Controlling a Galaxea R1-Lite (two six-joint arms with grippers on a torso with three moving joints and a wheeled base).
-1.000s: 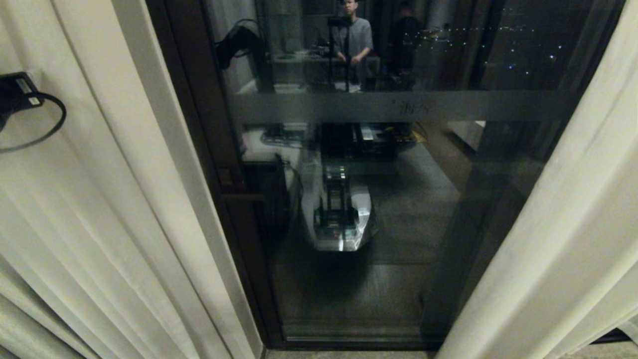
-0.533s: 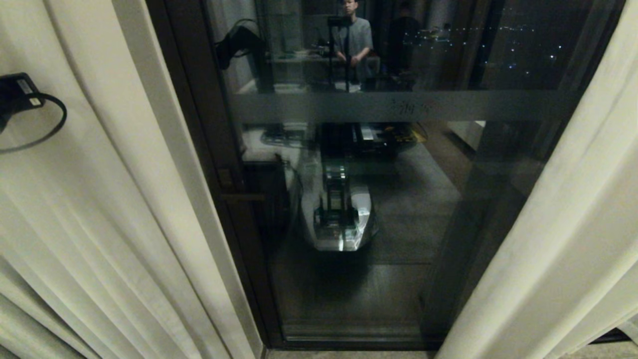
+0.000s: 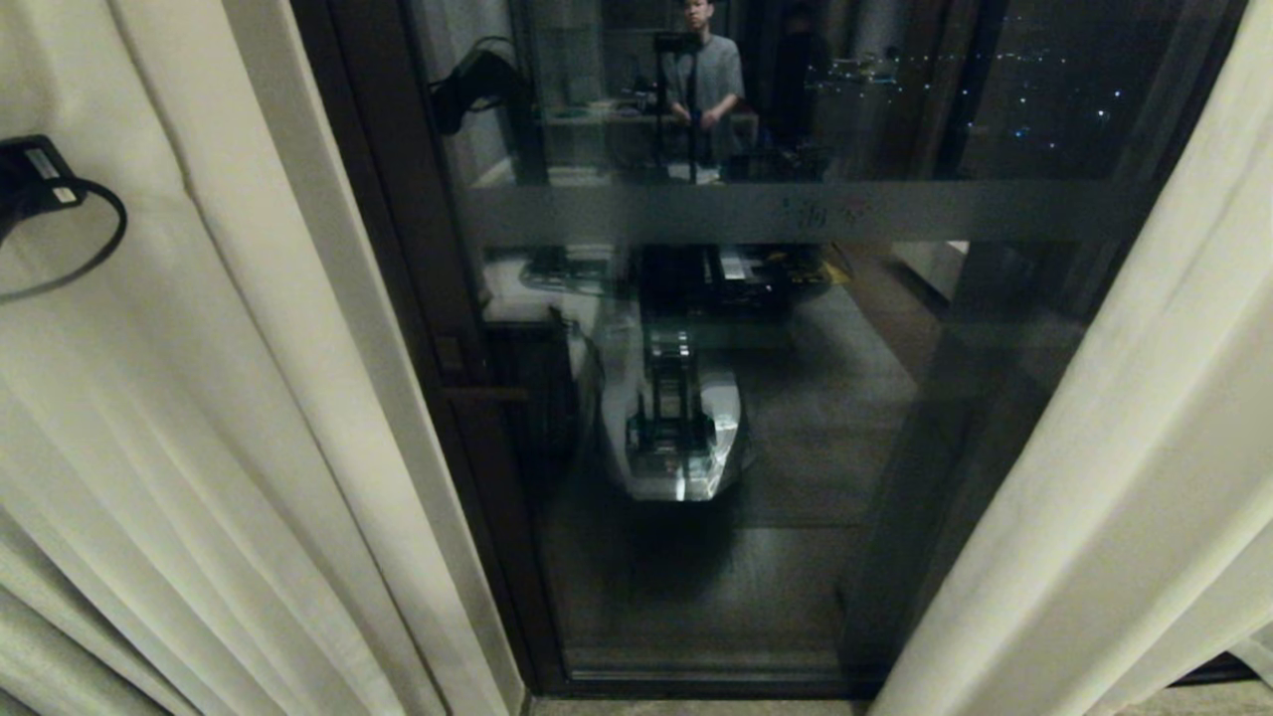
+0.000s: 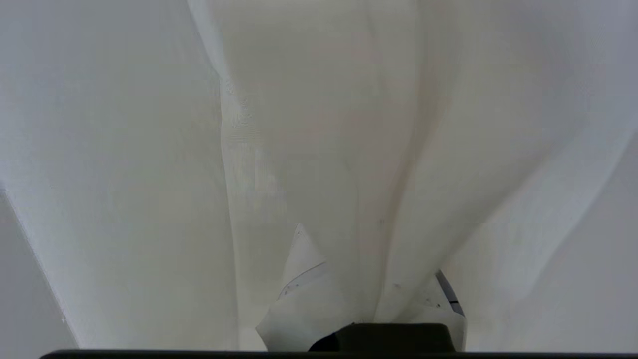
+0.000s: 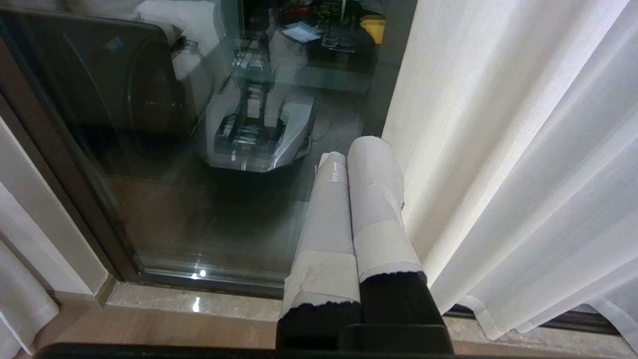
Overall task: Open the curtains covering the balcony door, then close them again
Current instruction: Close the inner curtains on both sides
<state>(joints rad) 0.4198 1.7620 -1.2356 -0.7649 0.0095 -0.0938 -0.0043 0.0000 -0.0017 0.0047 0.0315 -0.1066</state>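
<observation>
The curtains stand parted. The left curtain (image 3: 199, 398) hangs at the left, the right curtain (image 3: 1124, 447) at the right. Between them the balcony door (image 3: 746, 447) shows dark glass with a frosted band (image 3: 796, 212). My left gripper (image 4: 369, 259) is shut on a fold of the left curtain (image 4: 309, 124), with cloth pinched between its white-taped fingers (image 4: 304, 299). In the head view only a black part of my left arm (image 3: 30, 179) with a cable shows, at the left edge. My right gripper (image 5: 354, 149) hangs low and shut, holding nothing, beside the right curtain (image 5: 498, 149).
The dark door frame (image 3: 398, 298) runs along the left curtain's edge. A stone sill (image 5: 199, 304) lies below the glass. The pane reflects my own base (image 3: 676, 438) and a standing person (image 3: 706, 80) in the room behind me.
The black part of my left arm has crept slightly upward at the left edge, and the left curtain's folds beside it have shifted a little. The door and right curtain look the same.
</observation>
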